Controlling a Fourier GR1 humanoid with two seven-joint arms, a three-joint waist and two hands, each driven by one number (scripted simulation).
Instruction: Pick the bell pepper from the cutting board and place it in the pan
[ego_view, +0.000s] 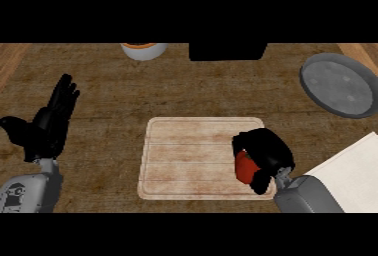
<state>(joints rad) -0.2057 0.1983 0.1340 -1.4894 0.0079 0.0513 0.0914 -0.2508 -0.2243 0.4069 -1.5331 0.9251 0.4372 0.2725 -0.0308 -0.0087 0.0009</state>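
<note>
Your right hand (264, 156) is curled round the red pepper (244, 167), over the cutting board (188, 157) at its right edge. Grab looks done; carry to pan (339, 85) & release left. Left hand (46, 127) open, resting.

you are seeing the red bell pepper (244, 166) sitting at the cutting board's (188, 155) right near side, mostly hidden; the grey round pan (339, 85) is lying far right, apart.
</note>
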